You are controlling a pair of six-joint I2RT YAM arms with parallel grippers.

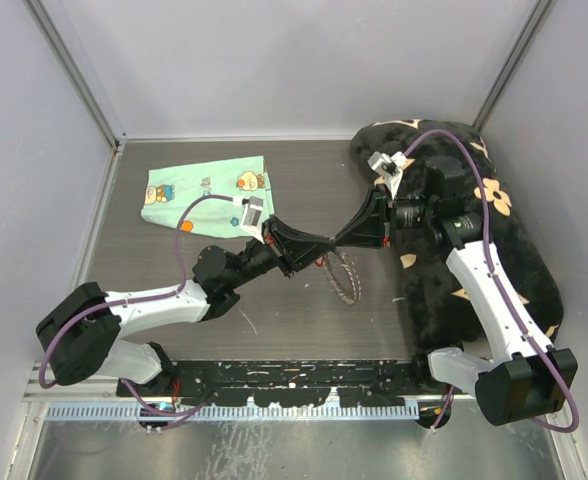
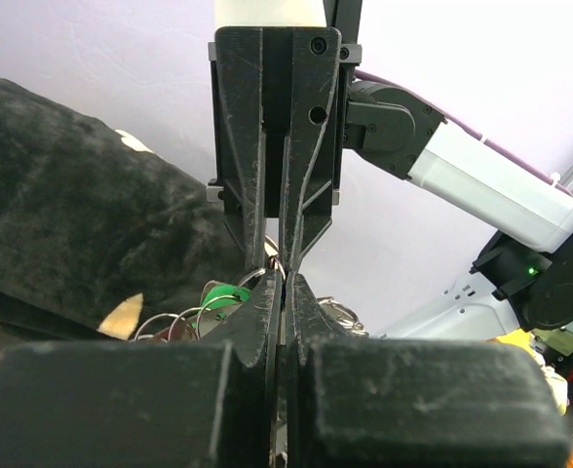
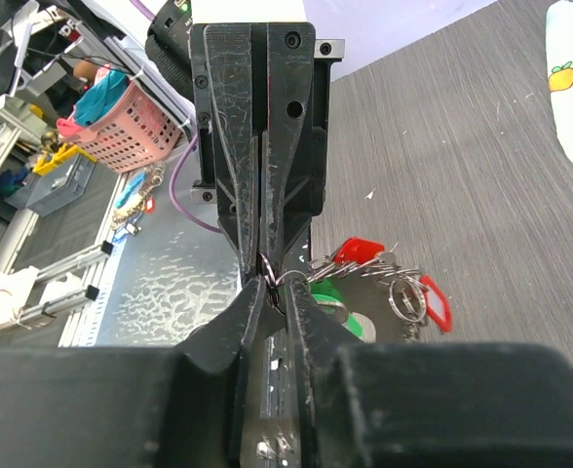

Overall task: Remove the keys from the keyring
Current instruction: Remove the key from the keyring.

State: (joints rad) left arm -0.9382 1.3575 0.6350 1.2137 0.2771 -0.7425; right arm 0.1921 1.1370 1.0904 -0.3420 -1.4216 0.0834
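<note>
My left gripper (image 1: 323,246) and right gripper (image 1: 341,240) meet tip to tip above the table's middle. Both are shut on the thin silver keyring (image 1: 347,278), which hangs below them with its keys. In the right wrist view my fingertips (image 3: 277,289) pinch the wire loop (image 3: 288,283). A red-headed key (image 3: 360,252), a red tag (image 3: 433,302), a green head (image 3: 340,304) and small silver rings dangle just right of them. In the left wrist view my gripper (image 2: 285,285) is closed, with a green key head (image 2: 226,292) and silver rings (image 2: 170,322) to its left.
A mint-green cartoon-print cloth (image 1: 206,190) lies at the back left. A black cushion with tan flowers (image 1: 484,250) fills the right side under the right arm. Grey walls close in the table on three sides.
</note>
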